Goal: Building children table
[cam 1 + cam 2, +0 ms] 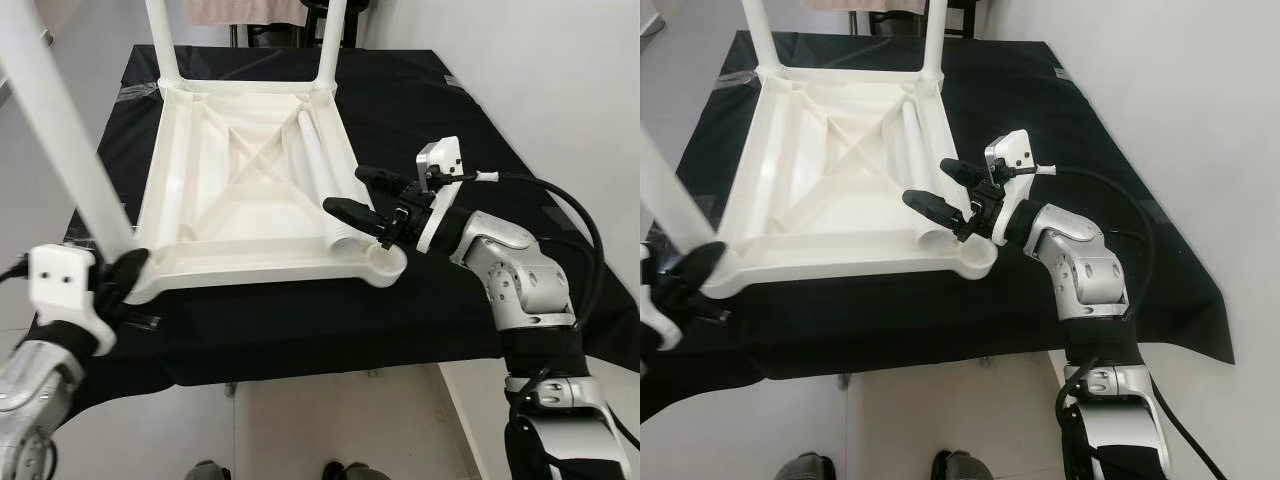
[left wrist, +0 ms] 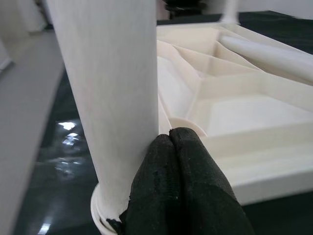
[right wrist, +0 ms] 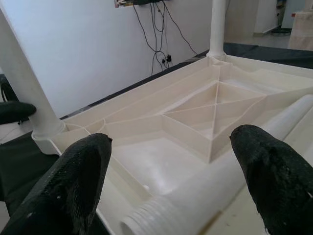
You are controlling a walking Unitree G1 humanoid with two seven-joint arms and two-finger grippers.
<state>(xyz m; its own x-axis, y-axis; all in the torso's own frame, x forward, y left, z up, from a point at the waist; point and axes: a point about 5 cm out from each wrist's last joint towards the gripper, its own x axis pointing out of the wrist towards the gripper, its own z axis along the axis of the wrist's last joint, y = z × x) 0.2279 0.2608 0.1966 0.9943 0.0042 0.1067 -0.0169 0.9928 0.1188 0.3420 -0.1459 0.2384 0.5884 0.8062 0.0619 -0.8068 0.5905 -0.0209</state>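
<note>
White plastic is what I'm looking at: the upturned table top [image 1: 250, 180] lies underside-up on a black cloth [image 1: 420, 100] that covers the work surface, its cross-ribs showing. Two legs [image 1: 160, 35] stand in the far corner sockets at about 11 and 1 o'clock. A third leg [image 1: 55, 120] rises from the near corner at 8 o'clock, leaning toward me. My left gripper [image 1: 125, 272] sits at that leg's base, and in the left wrist view its fingers [image 2: 181, 191] are pressed together right against the leg where it meets the socket; I can't tell whether they pinch anything.

A loose fourth leg [image 1: 320, 180] lies inside the tray along the 3 o'clock wall, threaded end toward the empty near corner socket [image 1: 385, 262] at 5 o'clock. My right gripper [image 1: 365, 192] hovers just over that threaded end, fingers spread wide, nothing between them.

Shoe tips [image 1: 345, 470] show on the floor at 6 o'clock.
</note>
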